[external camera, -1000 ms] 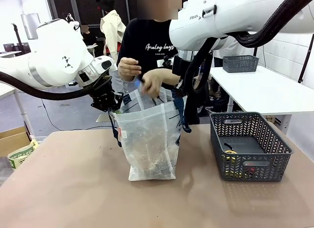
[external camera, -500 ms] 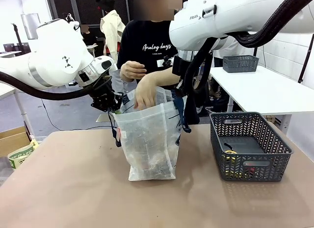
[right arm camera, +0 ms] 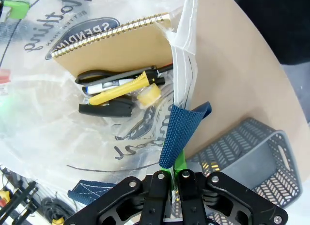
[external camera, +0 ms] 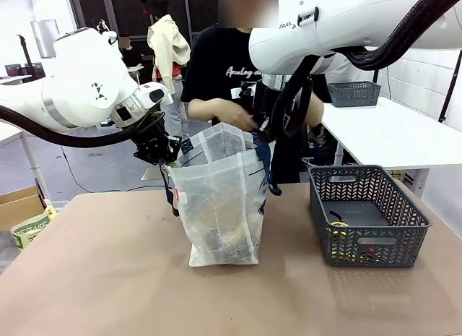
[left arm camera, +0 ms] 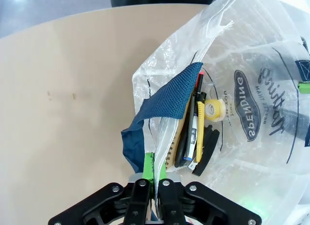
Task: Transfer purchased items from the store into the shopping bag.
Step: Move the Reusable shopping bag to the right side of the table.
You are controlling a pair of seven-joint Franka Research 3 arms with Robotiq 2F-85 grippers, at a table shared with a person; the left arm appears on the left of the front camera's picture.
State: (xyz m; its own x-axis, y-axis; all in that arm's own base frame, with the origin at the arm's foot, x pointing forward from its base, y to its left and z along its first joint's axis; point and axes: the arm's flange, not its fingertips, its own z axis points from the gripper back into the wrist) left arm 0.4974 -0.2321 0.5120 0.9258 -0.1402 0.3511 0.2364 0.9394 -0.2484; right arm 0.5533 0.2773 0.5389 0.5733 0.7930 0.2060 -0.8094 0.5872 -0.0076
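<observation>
Front view: the bag (external camera: pixel 220 206) stands at the centre of the frame on the table (external camera: pixel 94 278), its mouth stretched wide from its two upper corners. A person's hand (external camera: pixel 242 121) is just behind the far rim. The basket (external camera: pixel 375 242) sits lower right, apart from the bag. A small yellowish item (external camera: pixel 338 225) and a reddish item (external camera: pixel 368 244) lie inside near its front wall.

Left wrist view: my left gripper (left arm camera: pixel 155 179) is closed on the bag's rim, the film pinched flat between the green pads. The blue strap (left arm camera: pixel 167 97) folds over just above it.

Right wrist view: my right gripper (right arm camera: pixel 175 175) is clamped the same way on the opposite rim, beside the other strap. Past it, upper left, a brown spiral notebook (right arm camera: pixel 114 43) lies in the bag. A yellow cutter (right arm camera: pixel 121 89) and a roll of tape (right arm camera: pixel 147 95) are just below it, with some dark-handled tool I cannot name.

Handling, my reading: the bag is thin, soft, slippery film and would sag shut if either grip let go. The seamed rim by the straps is the sound place to hold, and I have it there. The notebook looks stiff and flat, best taken by an edge. The two basket items look small and light, likely an easy pinch. They are well off to the right of both grippers.
</observation>
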